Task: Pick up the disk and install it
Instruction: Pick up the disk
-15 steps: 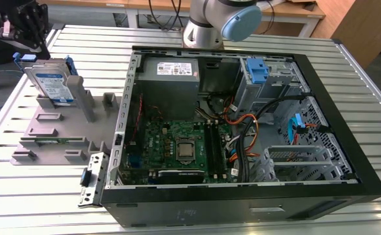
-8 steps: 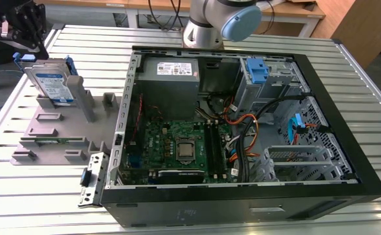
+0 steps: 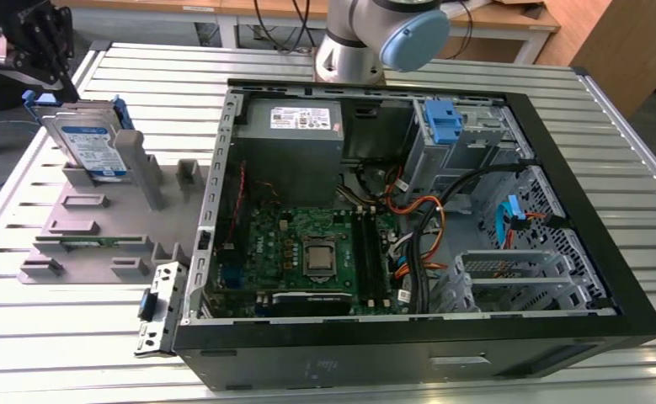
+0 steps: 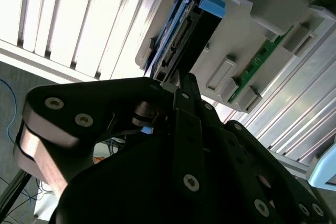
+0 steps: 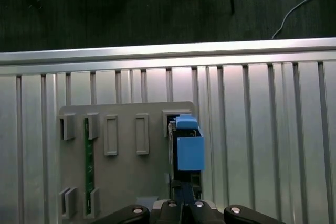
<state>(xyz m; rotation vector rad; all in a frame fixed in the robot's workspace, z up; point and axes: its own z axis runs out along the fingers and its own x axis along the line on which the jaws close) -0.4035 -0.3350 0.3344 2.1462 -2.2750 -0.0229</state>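
A slatted metal tabletop [image 3: 69, 337] is shown carrying an open black computer case [image 3: 361, 362], which is laid on its side with its interior exposed. The base joints of the robot arm [image 3: 384, 34] are seen behind the case, at the far edge of the tabletop. A grey moulded fixture [image 3: 92, 244] is placed on the tabletop just beside the case, on the exterior view's left; its slots and posts are also seen in both wrist views [image 5: 126, 177] [image 4: 273, 9]. Inside the case, a grey power supply [image 3: 294, 118] with a white label is mounted at the far wall, and a green motherboard [image 3: 305, 248] is laid on the case floor below it.

The disk [image 3: 89, 143] is held upright on edge in a slot at the far end of the fixture, its white-and-blue label turned toward the exterior camera. Its blue carrier is seen end-on in the first wrist view [image 5: 189, 148], and its connector edge is shown in the second wrist view [image 4: 181, 40].

The black gripper [image 3: 61, 84] is positioned directly above the disk, at its upper edge [image 4: 176, 85] [image 5: 181, 203]; whether the disk is grasped or left free cannot be told. A narrow green circuit strip [image 5: 88, 166] is seated in another slot of the fixture. A lone blue latch [image 3: 444, 122] is seen in the drive bay at the far right corner of the case.
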